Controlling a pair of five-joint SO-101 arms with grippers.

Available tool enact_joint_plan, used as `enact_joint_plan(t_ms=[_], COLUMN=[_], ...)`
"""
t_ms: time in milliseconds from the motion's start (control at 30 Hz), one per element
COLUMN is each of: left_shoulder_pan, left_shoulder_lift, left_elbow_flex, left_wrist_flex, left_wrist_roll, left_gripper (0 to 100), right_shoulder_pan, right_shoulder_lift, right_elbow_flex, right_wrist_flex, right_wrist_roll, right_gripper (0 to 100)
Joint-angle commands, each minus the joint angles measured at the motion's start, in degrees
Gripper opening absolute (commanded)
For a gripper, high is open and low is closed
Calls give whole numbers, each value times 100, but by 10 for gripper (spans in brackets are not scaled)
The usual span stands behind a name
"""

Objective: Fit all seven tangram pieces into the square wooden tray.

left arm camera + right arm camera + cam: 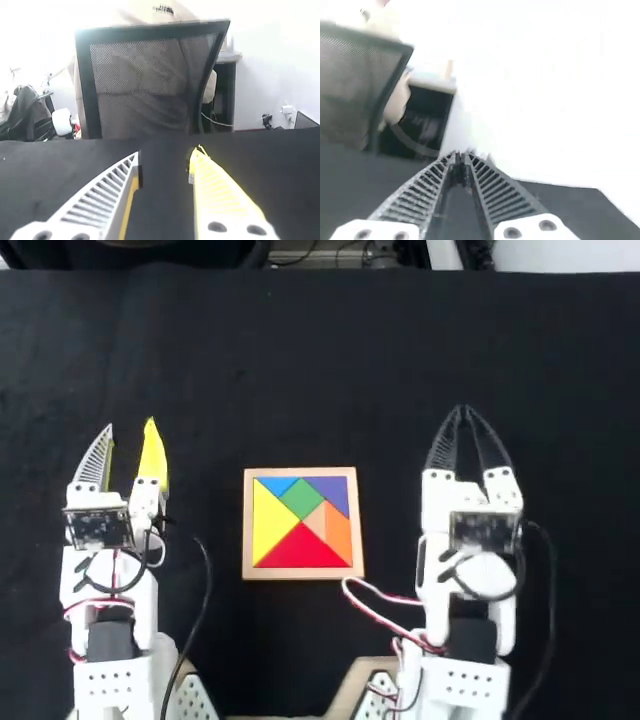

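Note:
The square wooden tray (248, 524) lies in the middle of the black table between the two arms. Coloured tangram pieces (300, 520) fill it: yellow, red, blue, green, purple, orange and a tan one. My left gripper (129, 431) stands to the tray's left, open, with a white and a yellow finger and nothing between them; its fingertips (198, 151) point at the far edge of the table. My right gripper (466, 414) stands to the tray's right, its black fingers (445, 172) shut together and holding nothing.
A black cloth (320, 370) covers the table. A mesh office chair (150, 80) stands beyond the far edge. Red and white cables (375, 600) trail from the right arm near the tray's front corner.

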Motion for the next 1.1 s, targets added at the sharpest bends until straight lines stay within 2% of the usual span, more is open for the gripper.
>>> enact_joint_plan(t_ms=[0, 100, 267, 400, 500, 567, 733, 833, 967, 1067], left_shoulder_pan=[92, 84, 66, 66, 101, 66, 110, 119, 119, 242], left_shoulder_lift=[-18, -18, -18, -44, -44, -44, -44, -44, -18, -18], left_elbow_flex=[110, 110, 110, 110, 110, 110, 110, 110, 110, 110], left_wrist_flex=[765, 1644, 2989, 3851, 4299, 4571, 5178, 5855, 5846, 5837], left_wrist_roll=[-44, -35, -35, -35, -35, 44, 1600, 2251, 2418, 1802], left_gripper=[171, 171, 171, 171, 170, 170, 170, 170, 166, 170], right_shoulder_pan=[299, 264, 114, 0, -26, -26, -35, -35, -70, -132], right_shoulder_lift=[-321, -391, -453, -453, -453, -426, -444, -444, -418, -453], right_elbow_flex=[365, 418, 418, 418, 418, 418, 418, 418, 418, 418], right_wrist_flex=[-132, 580, 2497, 3640, 4246, 4738, 5846, 6303, 6523, 6541], right_wrist_roll=[-211, -1090, -2910, -3429, -3121, -2541, -624, 44, 88, -316], right_gripper=[15, 15, 15, 15, 15, 15, 15, 15, 12, 12])
